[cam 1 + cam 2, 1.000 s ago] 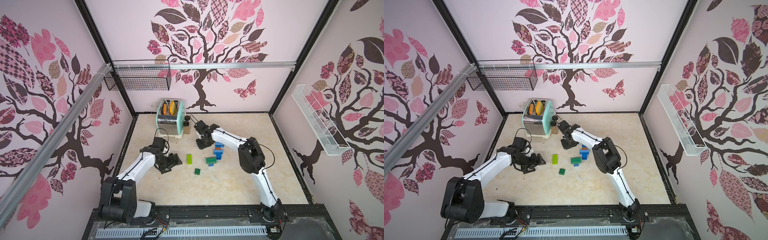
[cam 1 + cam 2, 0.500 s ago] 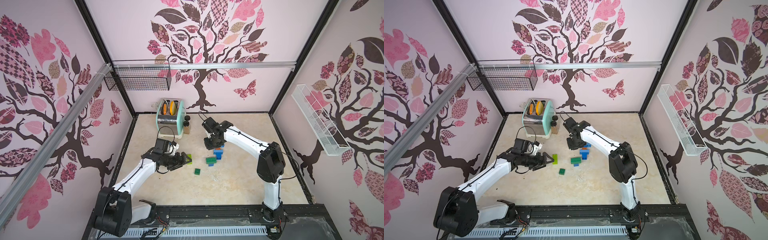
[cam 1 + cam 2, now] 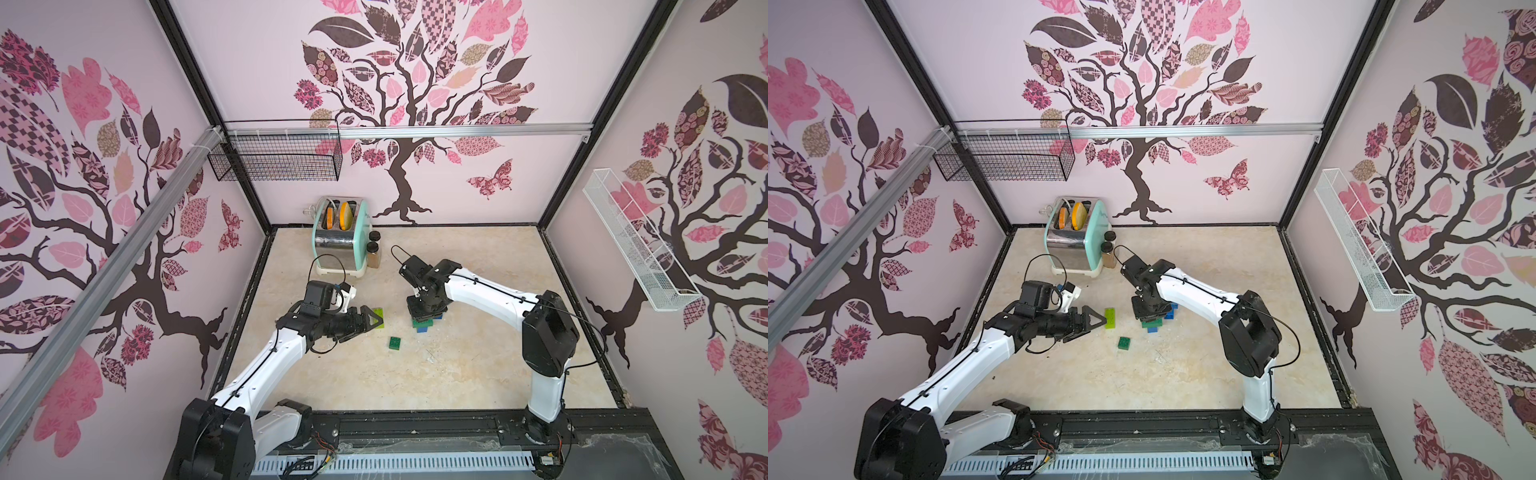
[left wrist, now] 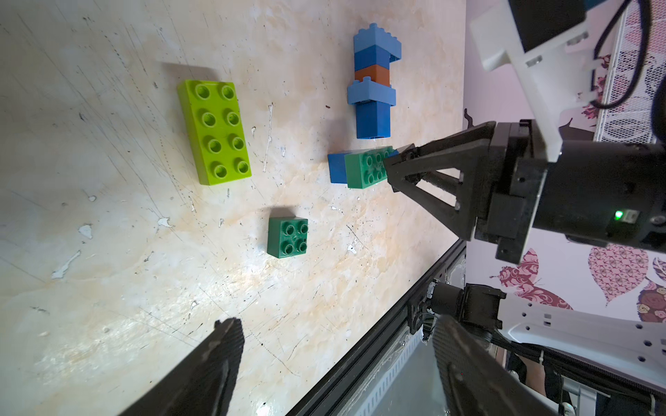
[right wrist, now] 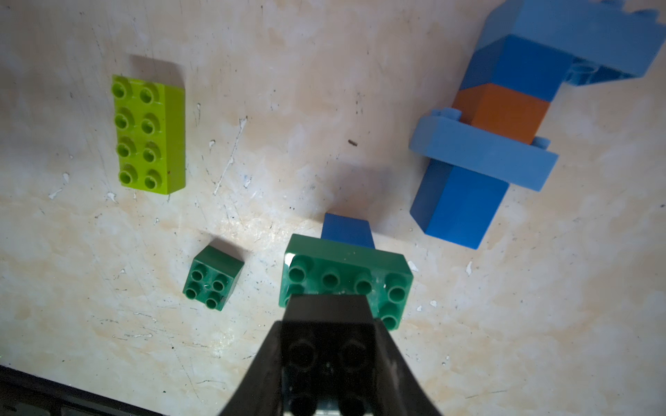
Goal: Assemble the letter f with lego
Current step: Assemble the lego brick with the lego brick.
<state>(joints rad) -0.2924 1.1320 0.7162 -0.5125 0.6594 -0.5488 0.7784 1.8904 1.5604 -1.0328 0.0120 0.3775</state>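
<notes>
The lego lies mid-table. My right gripper (image 5: 328, 317) is shut on a black brick (image 5: 326, 347), right over one end of a dark green oblong brick (image 5: 346, 273) that sits on a blue brick (image 5: 347, 227). Beside them lies a stack of blue, light blue and orange-brown bricks (image 4: 373, 83) on its side. A lime oblong brick (image 4: 215, 132) and a small dark green square brick (image 4: 287, 237) lie loose. My left gripper (image 3: 368, 328) is open and empty, with its fingertips just short of the lime brick (image 3: 1110, 318).
A mint-and-chrome toaster (image 3: 340, 239) and two dark-capped spice jars (image 3: 372, 253) stand at the back, behind the bricks. A black rail (image 3: 415, 419) runs along the table's front edge. Walls close in the other three sides.
My left arm has swung right, bringing its open gripper up to the lime brick. My right gripper has come forward with the black brick, from left of the blue stack's back end to over the dark green oblong brick.
</notes>
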